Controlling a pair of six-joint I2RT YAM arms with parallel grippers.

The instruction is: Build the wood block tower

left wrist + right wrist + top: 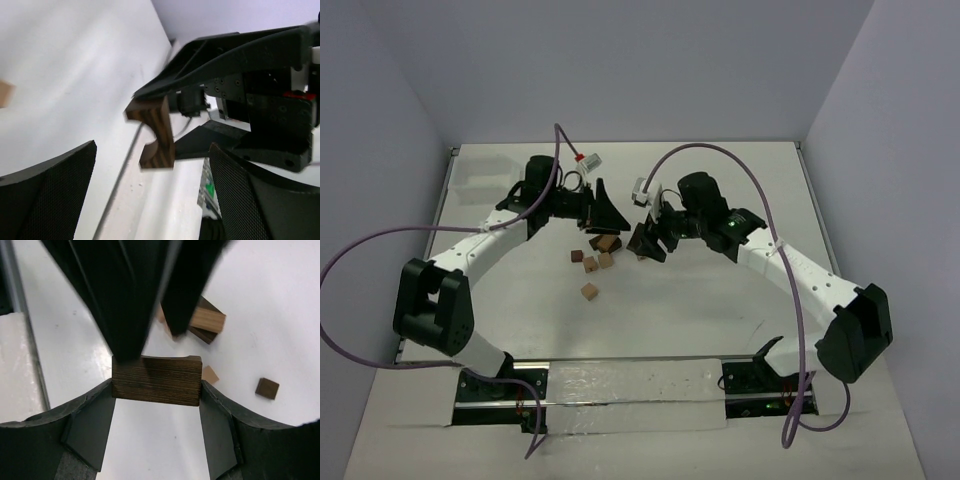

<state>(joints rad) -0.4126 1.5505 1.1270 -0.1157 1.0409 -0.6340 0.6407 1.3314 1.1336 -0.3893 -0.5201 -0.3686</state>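
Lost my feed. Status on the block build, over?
Left pincer open. Right pincer shut on dark brown block. Left fingers close alongside it; other wood blocks lie loose on table.

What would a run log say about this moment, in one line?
left gripper: open | right gripper: shut on dark block | loose blocks: lying on table between the arms

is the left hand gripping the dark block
No, the left hand stands wide open; the right hand pinches the dark block.
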